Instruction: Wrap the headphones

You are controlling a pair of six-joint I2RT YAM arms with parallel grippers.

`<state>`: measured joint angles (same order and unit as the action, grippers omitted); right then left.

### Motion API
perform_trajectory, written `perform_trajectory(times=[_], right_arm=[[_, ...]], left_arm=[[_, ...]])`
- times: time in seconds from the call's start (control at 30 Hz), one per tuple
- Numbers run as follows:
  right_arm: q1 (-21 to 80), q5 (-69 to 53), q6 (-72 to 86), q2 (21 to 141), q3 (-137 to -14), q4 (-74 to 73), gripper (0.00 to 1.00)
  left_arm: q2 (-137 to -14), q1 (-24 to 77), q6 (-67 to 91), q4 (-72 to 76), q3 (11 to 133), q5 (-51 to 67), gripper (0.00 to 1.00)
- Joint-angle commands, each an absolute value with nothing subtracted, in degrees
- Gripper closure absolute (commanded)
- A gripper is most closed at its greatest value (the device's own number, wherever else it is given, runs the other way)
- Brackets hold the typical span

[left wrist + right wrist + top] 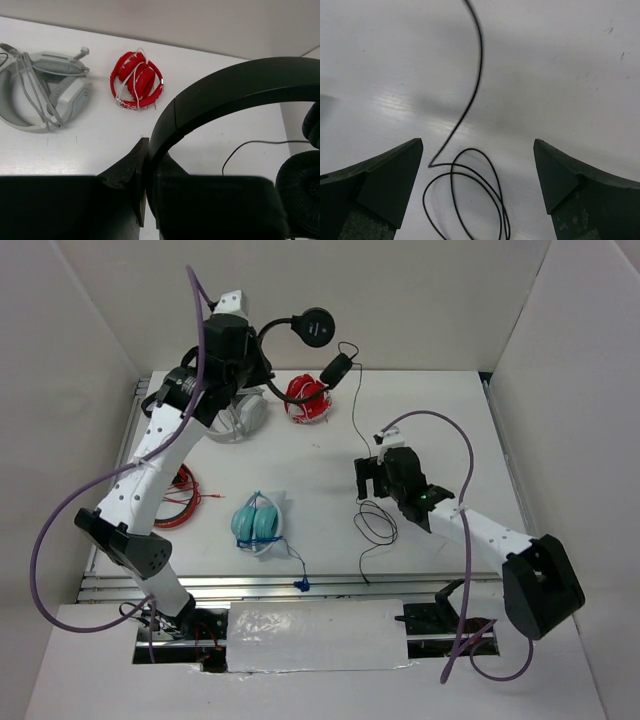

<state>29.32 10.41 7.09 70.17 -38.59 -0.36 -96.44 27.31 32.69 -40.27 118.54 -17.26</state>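
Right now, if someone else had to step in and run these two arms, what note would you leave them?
Left gripper: shut on the headband of the black headphones, held up over the far side of the table.
Right gripper: open, above the cable, whose loose loops lie on the table.
Done: headphones picked up.
Left: none of the cable is wound yet; grasp it and wrap it round the headphones.
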Motion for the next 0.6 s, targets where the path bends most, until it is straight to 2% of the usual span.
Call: perform_trajectory(times=[0.0,0.27,0.37,0.43,0.47,0.57], right_arm=[[27.17,10.47,5.01,73.90,-41.22,3.25,0.00],[28.74,1.14,3.08,85.07,-52.45,-7.01,0.04],[28.83,-1.22,1.67,89.99,-56.85,-11.06,0.10],[28.83,-3.15,0.71,94.10,-59.05,-15.61,0.22],[28.92,-4.12,0.62,95.35,-60.72,-17.12,0.35],[30.66,-6.16,-0.62,97.47,-61.61,-20.13,0.65]], left_arm=[[-93.08,25.32,31.82,-39.46,121.99,-16.87,1.00],[-93.51,21.28,32.08,-39.63,127.86,-12.92,1.00],[-93.43,19.43,31.99,-39.99,129.37,-12.13,1.00],[-92.99,17.85,32.43,-39.73,129.29,-11.43,1.00],[-92.64,17.15,32.78,-39.64,128.94,-11.34,1.00],[-92.55,14.68,33.84,-39.11,127.71,-10.99,1.00]])
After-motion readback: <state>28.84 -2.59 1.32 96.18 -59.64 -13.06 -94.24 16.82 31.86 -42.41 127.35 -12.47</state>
